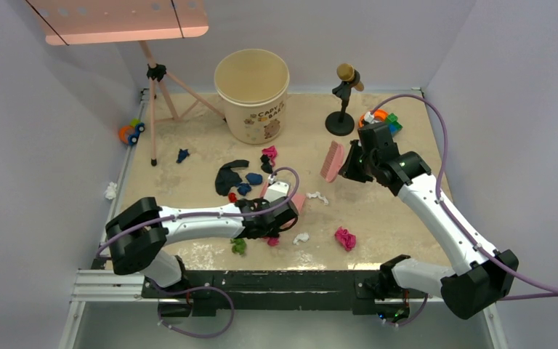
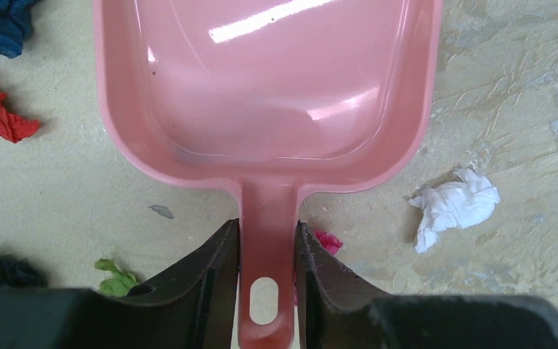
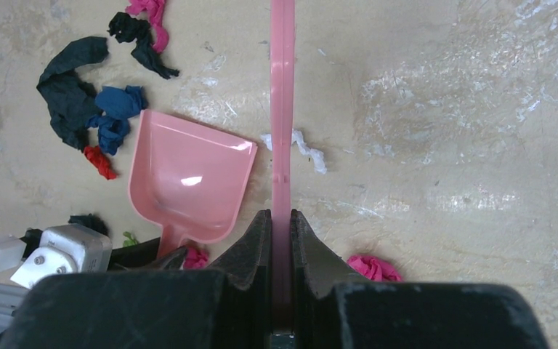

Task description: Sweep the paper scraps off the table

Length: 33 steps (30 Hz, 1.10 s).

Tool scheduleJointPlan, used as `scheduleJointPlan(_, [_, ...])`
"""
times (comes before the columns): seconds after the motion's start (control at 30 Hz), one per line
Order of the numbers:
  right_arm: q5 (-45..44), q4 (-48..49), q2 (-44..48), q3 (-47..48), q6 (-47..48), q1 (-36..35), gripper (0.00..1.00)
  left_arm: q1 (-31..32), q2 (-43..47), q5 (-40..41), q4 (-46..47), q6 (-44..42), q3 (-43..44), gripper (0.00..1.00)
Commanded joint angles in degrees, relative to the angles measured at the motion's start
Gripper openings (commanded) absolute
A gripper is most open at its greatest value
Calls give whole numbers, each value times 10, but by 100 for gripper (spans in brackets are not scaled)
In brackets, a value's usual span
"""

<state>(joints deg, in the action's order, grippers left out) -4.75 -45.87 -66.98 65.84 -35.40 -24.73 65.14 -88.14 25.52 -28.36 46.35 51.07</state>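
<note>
Pink plastic forms both tools: the left pincer [image 2: 267,243] is clamped on the handle of a dustpan [image 2: 269,109] near the middle of the counter [image 1: 399,218], toward its near edge. The right pincer [image 3: 281,229] grips a brush [image 3: 282,109] right of the middle. Crumpled paper scraps [image 1: 236,178] lie scattered across the counter's middle around the dustpan, a white scrap [image 2: 454,207] just beside its right side.
</note>
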Motion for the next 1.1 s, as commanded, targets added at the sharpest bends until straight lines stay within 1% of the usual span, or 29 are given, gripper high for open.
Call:
scheduleJointPlan(0.0, [6, 11, 21, 8, 2, -1, 0, 4, 52, 28, -16, 2, 8, 15])
scheduleJointPlan(0.1, [28, 23, 26, 7, 8, 0, 0, 4, 98, 37, -81, -1, 43, 13])
scheduleJointPlan(0.2, [46, 41, 28, 3, 15, -1, 0, 2, 150, 45, -157, -8, 75, 7])
scheduleJointPlan(0.23, [66, 48, 29, 1, 21, -1, 0, 0, 166, 47, -186, -9, 88, 4])
scheduleJointPlan(0.3, [105, 68, 29, -5, 23, -1, 0, -4, 207, 66, -254, -3, 113, 1])
scheduleJointPlan(0.43, [213, 144, 26, -27, 2, -3, 0, -38, 287, 87, -360, -2, 142, 0])
scheduleJointPlan(0.5, [260, 199, 15, -38, -25, -13, 0, -62, 323, 101, -393, -9, 155, 0])
scheduleJointPlan(0.57, [280, 254, -3, -34, -51, -36, 0, -88, 355, 117, -415, -22, 170, 0])
scheduleJointPlan(0.7, [273, 324, -69, 8, -95, -103, 0, -126, 389, 169, -439, -68, 196, 0])
scheduleJointPlan(0.87, [274, 403, -214, 102, -162, -180, 0, -142, 376, 254, -469, -109, 236, 0])
scheduleJointPlan(1.07, [265, 482, -386, 234, -237, -233, 0, -154, 383, 310, -465, -151, 276, 0])
